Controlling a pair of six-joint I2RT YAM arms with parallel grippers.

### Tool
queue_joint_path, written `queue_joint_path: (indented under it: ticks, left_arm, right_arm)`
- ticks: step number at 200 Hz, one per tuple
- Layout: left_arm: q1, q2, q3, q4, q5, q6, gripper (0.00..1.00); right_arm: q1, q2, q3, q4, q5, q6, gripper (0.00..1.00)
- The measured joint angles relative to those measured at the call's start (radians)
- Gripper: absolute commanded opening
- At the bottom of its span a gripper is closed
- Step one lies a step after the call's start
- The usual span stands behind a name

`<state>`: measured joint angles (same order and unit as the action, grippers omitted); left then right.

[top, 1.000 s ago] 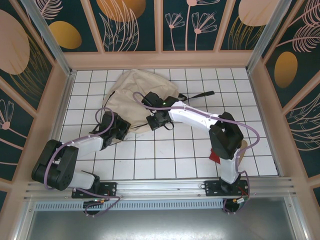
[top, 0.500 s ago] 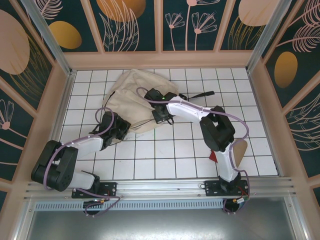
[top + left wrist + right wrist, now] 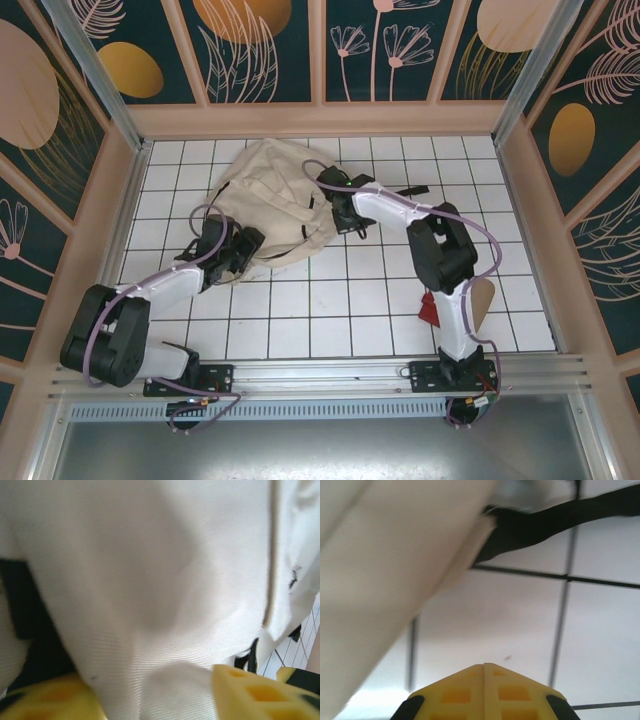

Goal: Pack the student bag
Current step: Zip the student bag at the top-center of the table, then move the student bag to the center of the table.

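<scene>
The student bag, a big cream canvas backpack, lies at the back left of the tiled table. My left gripper sits at its lower left edge. In the left wrist view the bag's cloth bulges between the yellow fingers, and the gripper is partly open around that thick fold. My right gripper is at the bag's right edge, just off the cloth. In the right wrist view that gripper is shut and empty over bare tile, with the bag to its left.
A black strap trails right from the bag across the tiles. A small red item and a tan piece lie by the right arm's base. Wooden walls ring the table.
My right gripper swept from the bag's lower middle up and right to its right edge. The bag's cloth spread to the right. My left gripper shifted slightly upward.
</scene>
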<state>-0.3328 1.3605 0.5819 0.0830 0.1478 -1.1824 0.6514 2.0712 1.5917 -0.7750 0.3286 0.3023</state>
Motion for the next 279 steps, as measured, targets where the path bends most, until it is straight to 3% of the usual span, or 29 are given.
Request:
queue_joint_path:
  ticks: [20, 37, 67, 102, 198, 206, 226, 239, 279]
  left_arm:
    - [0.001, -0.041, 0.052, -0.087, -0.024, 0.050, 0.74]
    - [0.001, -0.072, 0.100, -0.161, -0.055, 0.096, 0.76]
    - [0.001, -0.098, 0.190, -0.241, -0.090, 0.211, 0.82]
    - [0.001, -0.098, 0.257, -0.277, -0.098, 0.325, 0.86]
    - [0.001, 0.005, 0.337, -0.287, -0.048, 0.462, 0.89]
    - [0.001, 0.011, 0.343, -0.287, -0.043, 0.465, 0.89]
    - [0.001, 0.026, 0.351, -0.286, -0.031, 0.472, 0.89]
    - [0.001, 0.036, 0.352, -0.285, -0.019, 0.475, 0.89]
    - [-0.004, 0.103, 0.404, -0.289, 0.025, 0.494, 0.82]
  right_arm:
    - [0.011, -0.073, -0.043, 0.034, -0.108, 0.028, 0.40]
    - [0.004, -0.141, -0.083, 0.098, -0.195, 0.078, 0.52]
    - [-0.044, -0.258, -0.258, 0.300, -0.377, 0.273, 0.55]
    - [-0.084, -0.237, -0.379, 0.441, -0.486, 0.458, 0.56]
    - [-0.081, -0.110, -0.382, 0.612, -0.622, 0.546, 0.43]
    - [-0.081, -0.102, -0.382, 0.615, -0.626, 0.546, 0.38]
    - [-0.081, -0.098, -0.382, 0.621, -0.630, 0.542, 0.12]
    - [-0.082, -0.098, -0.382, 0.621, -0.626, 0.538, 0.00]
    - [-0.084, -0.168, -0.446, 0.619, -0.607, 0.488, 0.00]
